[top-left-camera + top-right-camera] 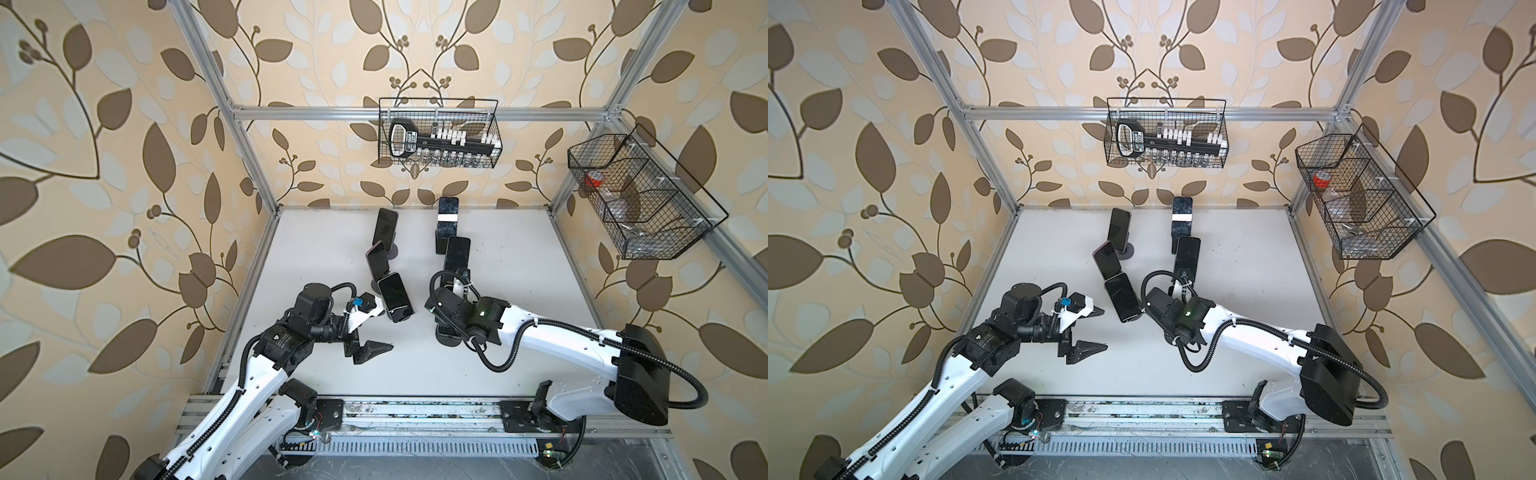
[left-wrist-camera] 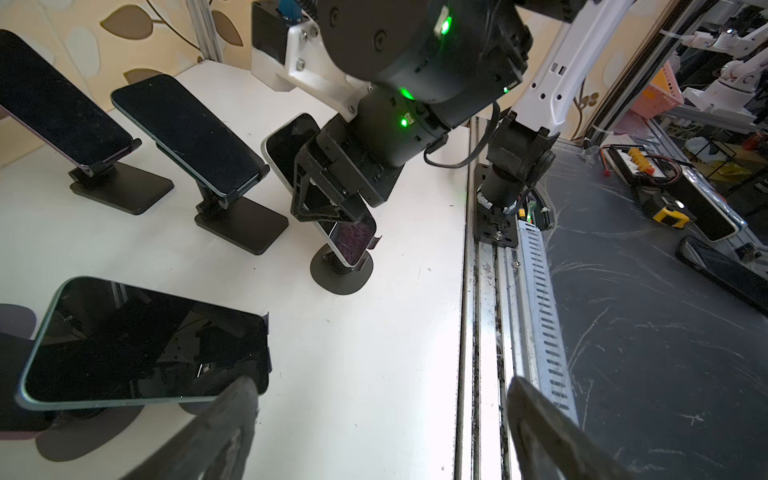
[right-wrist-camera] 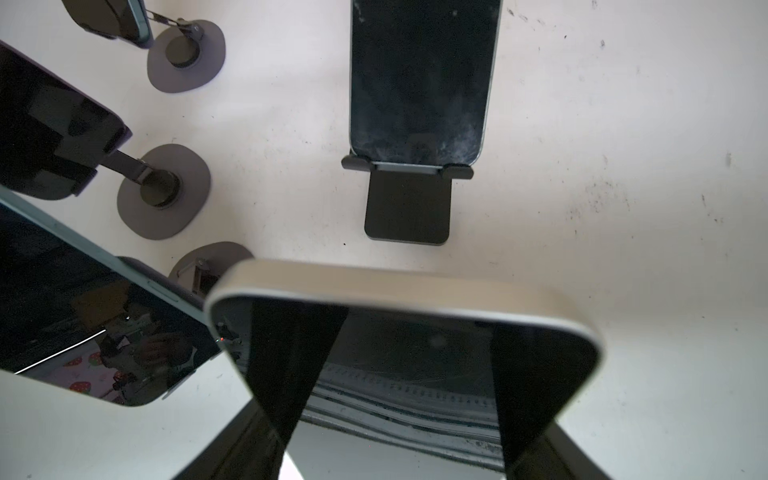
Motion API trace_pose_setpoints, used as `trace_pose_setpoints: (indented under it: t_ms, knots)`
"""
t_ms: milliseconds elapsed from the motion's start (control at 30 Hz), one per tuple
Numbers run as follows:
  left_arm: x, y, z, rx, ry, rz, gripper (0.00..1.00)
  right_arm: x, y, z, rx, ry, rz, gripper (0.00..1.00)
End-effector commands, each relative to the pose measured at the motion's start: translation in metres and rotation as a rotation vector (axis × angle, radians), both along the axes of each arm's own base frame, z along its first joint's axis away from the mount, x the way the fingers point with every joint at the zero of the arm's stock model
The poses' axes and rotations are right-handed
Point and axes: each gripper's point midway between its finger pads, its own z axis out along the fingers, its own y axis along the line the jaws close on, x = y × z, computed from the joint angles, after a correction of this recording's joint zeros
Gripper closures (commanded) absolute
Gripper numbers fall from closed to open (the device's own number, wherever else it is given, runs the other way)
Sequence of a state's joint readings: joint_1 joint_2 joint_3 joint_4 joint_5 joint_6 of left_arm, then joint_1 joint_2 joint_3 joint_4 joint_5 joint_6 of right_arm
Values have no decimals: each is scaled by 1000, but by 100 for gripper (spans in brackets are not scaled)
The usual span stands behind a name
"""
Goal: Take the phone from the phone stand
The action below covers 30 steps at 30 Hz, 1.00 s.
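- Overhead, in both top views, a wire basket (image 1: pixel 496 124) hangs on the back rail. It holds a black tool rack (image 1: pixel 419 143) set with a row of small white pieces.
- A second wire basket (image 1: pixel 660 245), on the right-hand rail, is split into three compartments. The one nearest the back wall holds a red-and-white item (image 1: pixel 595 180). The other two hold something clear that I cannot make out.
- On the white desk (image 1: pixel 519 257), five other phones (image 1: pixel 396 297) lean on stands. The right arm (image 1: pixel 552 332) reaches in over a phone stand (image 1: pixel 449 338), of which only the dark base shows beneath the wrist.
- The left end effector (image 1: pixel 384 328) hangs open and empty just beside the nearest of those phones.
- From the left wrist, the right end effector (image 2: pixel 345 220) is closed on the silver-edged phone (image 2: pixel 284 145). The phone sits tilted in its round-based phone stand, near the desk's front edge.
- From the right wrist, the fingers (image 3: pixel 232 453) press against both long edges of the phone, whose lower end is out of view.
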State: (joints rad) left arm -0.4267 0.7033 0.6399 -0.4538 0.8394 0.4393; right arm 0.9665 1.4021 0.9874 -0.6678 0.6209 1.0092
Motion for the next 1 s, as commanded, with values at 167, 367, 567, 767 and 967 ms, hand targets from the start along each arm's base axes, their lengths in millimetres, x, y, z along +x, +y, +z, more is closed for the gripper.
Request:
trace_pose_setpoints:
  t_ms: [167,367,567,767,967]
  knots:
    - [2,-3,15,-11,-46,-12,8,-1,-4,17,10,-61,44,37]
    - [9,1,15,8,-78,37,9,-2,-1,21,1,-67,100,40]
    - [14,5,17,19,-111,74,9,-3,-1,29,-13,-80,144,43]
    - [18,6,16,18,-126,100,9,-6,3,42,9,-94,203,47]
    - [24,6,19,6,-129,126,9,-15,5,50,34,-91,279,50]
